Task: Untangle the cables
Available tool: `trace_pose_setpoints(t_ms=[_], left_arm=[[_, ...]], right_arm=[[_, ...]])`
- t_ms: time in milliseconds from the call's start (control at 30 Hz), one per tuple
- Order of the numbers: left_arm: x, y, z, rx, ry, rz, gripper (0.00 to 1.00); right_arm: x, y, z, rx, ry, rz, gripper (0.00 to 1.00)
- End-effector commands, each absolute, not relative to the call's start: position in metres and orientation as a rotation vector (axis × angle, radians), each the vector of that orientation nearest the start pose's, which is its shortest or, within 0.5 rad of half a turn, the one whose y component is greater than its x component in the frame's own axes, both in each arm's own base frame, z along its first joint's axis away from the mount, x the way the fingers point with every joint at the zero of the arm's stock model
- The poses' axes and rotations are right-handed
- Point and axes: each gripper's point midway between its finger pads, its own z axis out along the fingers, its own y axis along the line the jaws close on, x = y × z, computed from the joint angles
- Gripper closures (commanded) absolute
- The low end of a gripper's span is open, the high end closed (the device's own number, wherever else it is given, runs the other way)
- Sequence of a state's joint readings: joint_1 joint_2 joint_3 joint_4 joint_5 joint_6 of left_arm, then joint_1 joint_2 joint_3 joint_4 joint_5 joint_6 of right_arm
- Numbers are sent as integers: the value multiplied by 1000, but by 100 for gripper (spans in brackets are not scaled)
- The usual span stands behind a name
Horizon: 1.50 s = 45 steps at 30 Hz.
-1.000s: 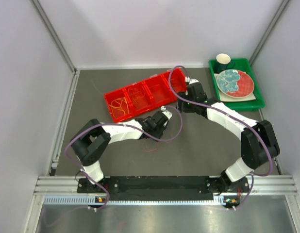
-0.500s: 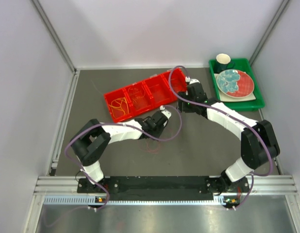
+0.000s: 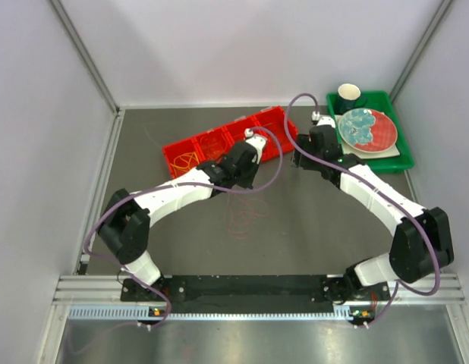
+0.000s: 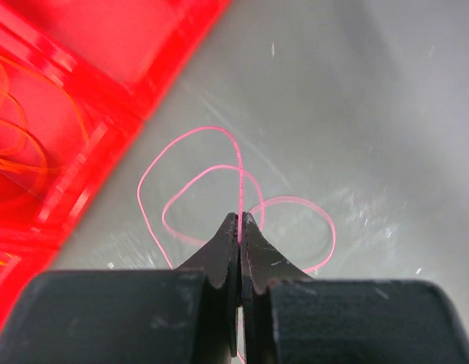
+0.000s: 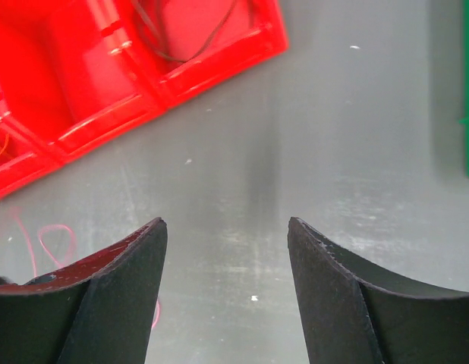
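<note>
- I saw the left gripper pinched tight on a pink cable, the strand caught right between the fingertips.
- Below the jaws, that cable spread in several thin loops over the table, just beside the red compartment tray.
- From above, faint reddish loops lay on the table near its middle; I could not tell whether they were the same cable.
- A yellow-orange cable sat coiled in the tray's leftmost compartment, and a black cable lay in the end compartment nearest the right arm.
- The right gripper hung over bare table with its fingers spread wide and nothing between them.
- The tabletop was dark grey and matte, scuffed, with pale streaks and white specks.
- Plain pale panels walled it in on three sides, with metal posts in the back corners, and an aluminium rail ran along the near edge.
- In the far right corner stood a green tray with a red-and-blue plate and a dark cup.
</note>
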<state>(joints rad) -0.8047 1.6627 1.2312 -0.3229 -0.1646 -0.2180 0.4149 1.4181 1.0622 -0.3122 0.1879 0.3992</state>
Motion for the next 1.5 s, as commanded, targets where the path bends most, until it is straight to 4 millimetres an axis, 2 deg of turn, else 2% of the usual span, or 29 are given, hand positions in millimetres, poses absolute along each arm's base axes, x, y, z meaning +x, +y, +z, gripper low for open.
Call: trace_pose_setpoints(t_ms=[0,167,233,300,333,367,400,500,567,800,933,1100,1467], left_arm=[[327,-306,159,586,2224,-343,100],[290,-288,121,674,2343,-359,100],[271,-290,105,695,2406,-436,100],[260,-292,96,695,2444,-493,100],[257,-288,88,691,2466,-477,97],[255,-286,84,683,2480,-468,84],[256,-283,81,672,2481,-448,54],[257,-274,74,647,2478,-400,26],[262,-271,72,641,2464,-363,20],[272,-269,52,685,2467,-265,19],[280,-281,53,694,2441,-292,18],[286,-285,52,843,2381,-246,17],[279,-291,45,1184,2259,-261,16]], right_arm=[[375,132,174,155,2196,228,36],[373,136,170,138,2204,252,36],[375,137,168,138,2213,255,36],[377,141,167,135,2216,270,36],[377,141,166,135,2217,276,36],[378,143,166,133,2219,285,36],[378,144,166,134,2221,289,36],[379,147,165,129,2225,305,36],[380,148,166,126,2227,309,36],[381,153,163,115,2242,330,36],[380,154,161,113,2249,331,36],[380,154,161,108,2251,332,36],[382,158,162,103,2252,352,36]])
